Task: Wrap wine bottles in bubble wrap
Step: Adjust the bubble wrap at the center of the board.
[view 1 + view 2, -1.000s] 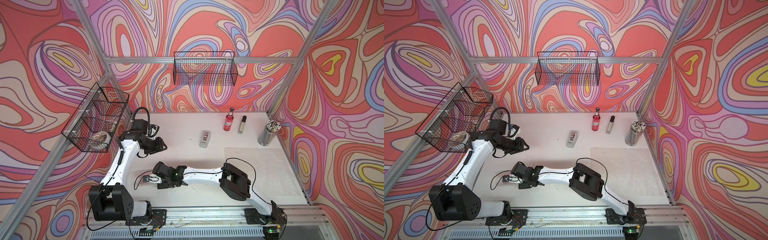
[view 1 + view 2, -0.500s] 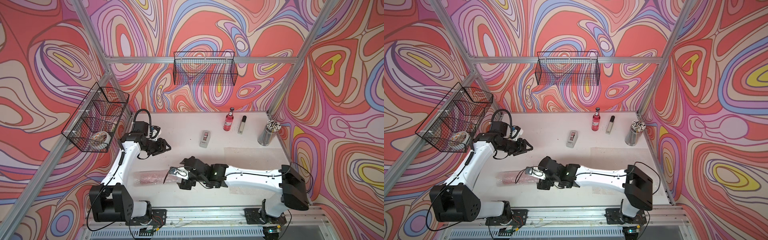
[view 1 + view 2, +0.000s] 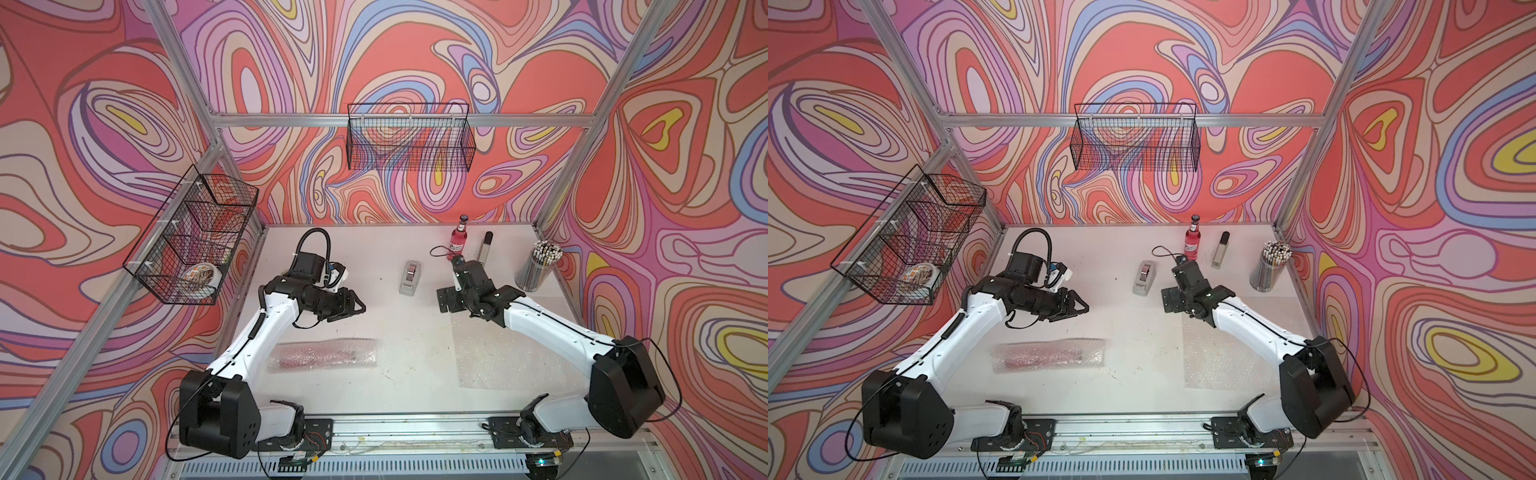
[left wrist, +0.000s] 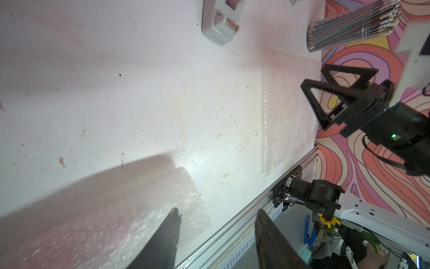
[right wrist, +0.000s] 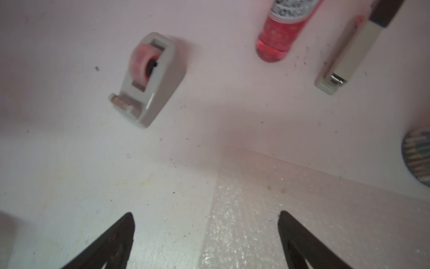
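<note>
A wine bottle (image 3: 307, 358) is blurred inside rolled bubble wrap (image 3: 361, 353) front-left, another bottle (image 3: 458, 240) is stood upright at the back, while the left gripper (image 3: 358, 303) and right gripper (image 3: 441, 300) are held raised, parted, empty.

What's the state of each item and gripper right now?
wrapped bottle: lying on its side, rolled up.
second bottle: upright, unwrapped, cap on.
spare bubble wrap sheet: lying flat, unrolled.
left gripper: open, empty.
right gripper: open, empty.
tape dispenser: upright, roll loaded.
</note>
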Robot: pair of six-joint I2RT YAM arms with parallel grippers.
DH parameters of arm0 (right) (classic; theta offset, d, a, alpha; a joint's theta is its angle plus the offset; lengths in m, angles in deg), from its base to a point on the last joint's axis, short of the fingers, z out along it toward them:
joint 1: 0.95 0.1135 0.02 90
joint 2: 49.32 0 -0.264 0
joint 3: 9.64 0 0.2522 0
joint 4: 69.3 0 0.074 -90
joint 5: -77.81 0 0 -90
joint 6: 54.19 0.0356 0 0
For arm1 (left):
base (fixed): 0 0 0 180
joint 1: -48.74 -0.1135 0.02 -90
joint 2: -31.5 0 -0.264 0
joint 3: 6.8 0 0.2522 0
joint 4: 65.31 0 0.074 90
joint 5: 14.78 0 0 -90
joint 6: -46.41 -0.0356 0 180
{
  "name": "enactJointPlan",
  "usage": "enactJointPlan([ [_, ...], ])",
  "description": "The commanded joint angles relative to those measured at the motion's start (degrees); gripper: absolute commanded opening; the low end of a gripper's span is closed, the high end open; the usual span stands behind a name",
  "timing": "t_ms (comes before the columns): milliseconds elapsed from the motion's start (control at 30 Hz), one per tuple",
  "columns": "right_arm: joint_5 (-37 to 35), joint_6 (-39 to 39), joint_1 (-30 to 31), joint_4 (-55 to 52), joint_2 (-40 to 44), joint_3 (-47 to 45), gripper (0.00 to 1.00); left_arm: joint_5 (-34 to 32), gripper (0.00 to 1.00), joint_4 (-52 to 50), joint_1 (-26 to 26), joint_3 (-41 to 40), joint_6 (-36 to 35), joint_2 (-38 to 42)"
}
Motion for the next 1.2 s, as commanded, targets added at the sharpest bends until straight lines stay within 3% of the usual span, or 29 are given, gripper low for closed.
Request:
enactJointPlan([
  [0,-1.40,8.66,-2.75,-0.91,-4.61,0.31,0.92,0.76,0.53,3.26,0.69,-1.07,2.20,-0.47],
  [267,-3.13,17.45,-3.04,-2.91,-18.12,7.99,0.85,0.66,0.53,3.09,0.82,-0.97,1.56,-1.27],
  [433,-2.96,17.29,-3.04,-2.59,-23.83,10.15,0.68,0.26,0.53,2.29,0.82,-0.74,0.60,-1.80],
  [633,-2.89,16.00,-2.93,-2.97,-25.40,10.46,0.60,0.46,0.53,2.87,0.82,-0.90,0.47,-2.91],
  [1033,-0.56,13.33,-0.33,-3.54,-24.80,10.91,0.15,0.30,0.53,2.13,0.82,-0.23,-0.18,-3.82],
  [1167,-0.58,12.27,1.51,-5.14,-23.20,11.50,0.09,-0.80,0.53,0.81,0.82,0.18,-1.13,-3.38],
])
